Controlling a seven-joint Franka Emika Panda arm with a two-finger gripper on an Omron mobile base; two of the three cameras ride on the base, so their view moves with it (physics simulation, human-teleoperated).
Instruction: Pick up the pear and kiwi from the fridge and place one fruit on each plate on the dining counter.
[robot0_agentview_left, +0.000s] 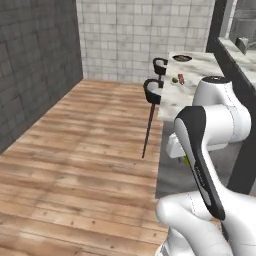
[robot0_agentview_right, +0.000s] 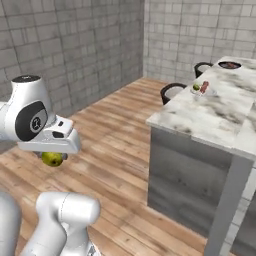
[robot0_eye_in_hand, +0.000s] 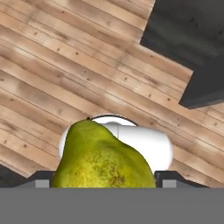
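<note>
A: Yellow-green, speckled brown, close up in the hand view: the pear, lodged between the two dark finger tips of the gripper, one tip at each side of the fruit

B: Clamped on it, then?

A: Looks so. Pressed against both flanks, held clear above the plank floor. Seen again in the right base view, tucked under the white hand, well short of the dining counter

B: And from the left base view?

A: Just a sliver of yellow-green peeking from behind the dark forearm. Fingers hidden there by the arm

B: Anything on the marbled top?

A: Far end: one plate with a dark rim. Nearer: a small green fruit beside something red, apparently resting on a second plate, though too small to make out its rim. Could be the kiwi; cannot say for certain at that size

B: Around the counter?

A: Two dark stools pulled up along its side, over the wooden floor, grey tiled walls behind
</note>
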